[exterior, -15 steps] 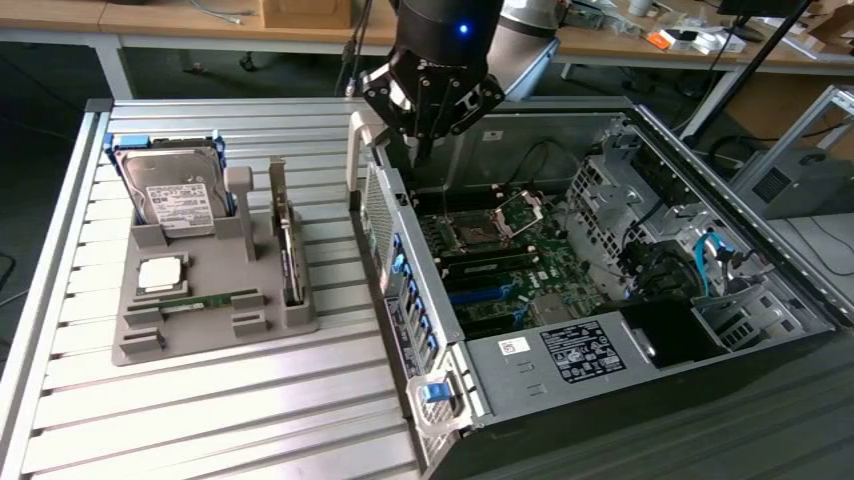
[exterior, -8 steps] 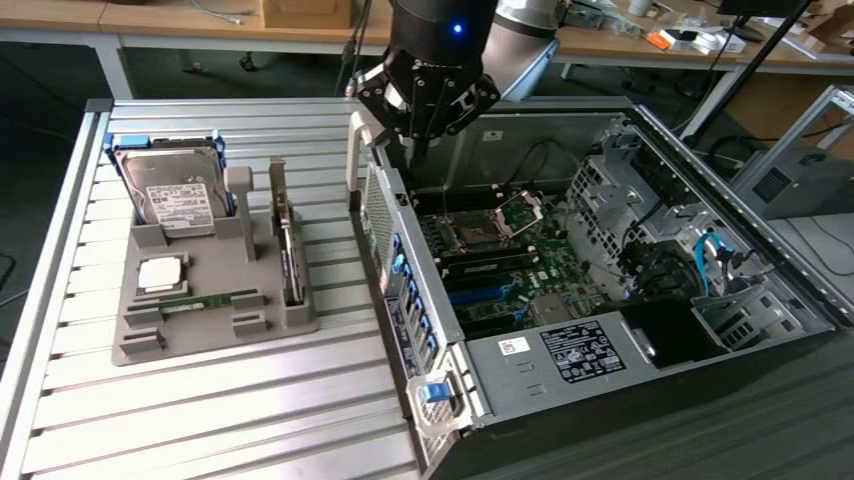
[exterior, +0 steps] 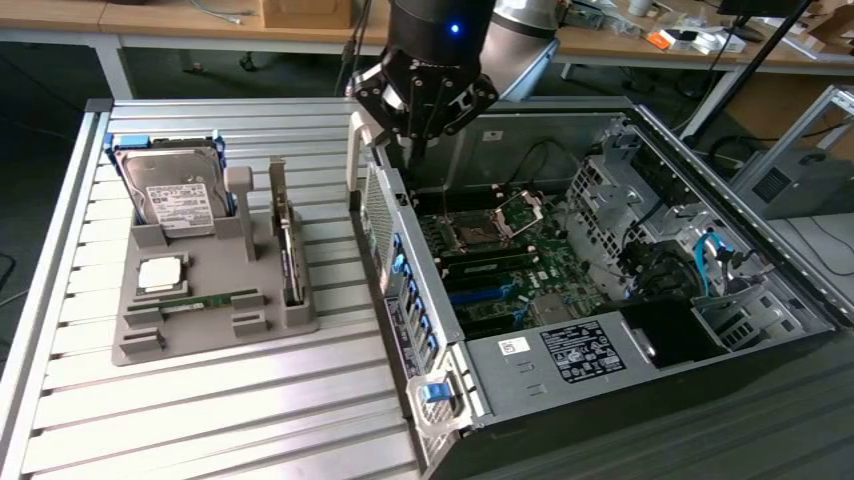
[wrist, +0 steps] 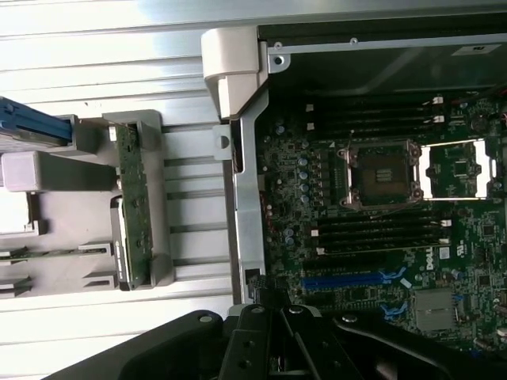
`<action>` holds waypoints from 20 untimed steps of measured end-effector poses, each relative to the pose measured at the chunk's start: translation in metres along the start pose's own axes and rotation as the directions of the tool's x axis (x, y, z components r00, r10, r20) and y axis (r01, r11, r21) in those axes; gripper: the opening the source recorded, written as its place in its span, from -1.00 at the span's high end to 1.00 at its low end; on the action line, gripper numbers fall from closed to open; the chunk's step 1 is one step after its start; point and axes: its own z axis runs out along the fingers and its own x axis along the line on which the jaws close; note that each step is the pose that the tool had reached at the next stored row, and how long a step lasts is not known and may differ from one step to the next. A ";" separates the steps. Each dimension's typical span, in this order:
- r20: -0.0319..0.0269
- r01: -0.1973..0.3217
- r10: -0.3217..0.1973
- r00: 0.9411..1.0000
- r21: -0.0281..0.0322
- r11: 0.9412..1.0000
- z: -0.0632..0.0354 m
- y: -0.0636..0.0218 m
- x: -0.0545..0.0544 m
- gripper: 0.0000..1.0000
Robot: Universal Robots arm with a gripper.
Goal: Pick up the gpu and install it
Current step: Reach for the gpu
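The gpu (exterior: 284, 238) stands on its edge in a slot of the grey parts holder (exterior: 200, 335), at the exterior view's left of the open computer case (exterior: 534, 375). In the wrist view the gpu (wrist: 132, 207) shows as a thin brownish-green board seen edge-on. My gripper (exterior: 416, 152) hangs over the case's rear wall, apart from the gpu and toward the exterior view's right of it. Its dark fingers (wrist: 255, 310) are shut together with nothing between them, above the motherboard's edge.
The holder also carries a hard drive (exterior: 174, 193), a CPU (exterior: 162, 272) and a RAM stick (exterior: 214, 300). Inside the case lie the motherboard (exterior: 501, 265), its CPU socket (wrist: 380, 176) and a blue slot (wrist: 348, 279). Ribbed metal tabletop (exterior: 240, 410) surrounds the holder.
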 end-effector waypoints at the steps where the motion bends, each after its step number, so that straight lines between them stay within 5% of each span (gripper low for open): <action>1: 0.000 0.000 0.000 1.000 0.000 1.000 0.0000 0.0000 0.000 0.79; 20: 0.000 0.000 0.000 1.000 0.000 1.000 -0.0001 -0.0003 0.004 0.79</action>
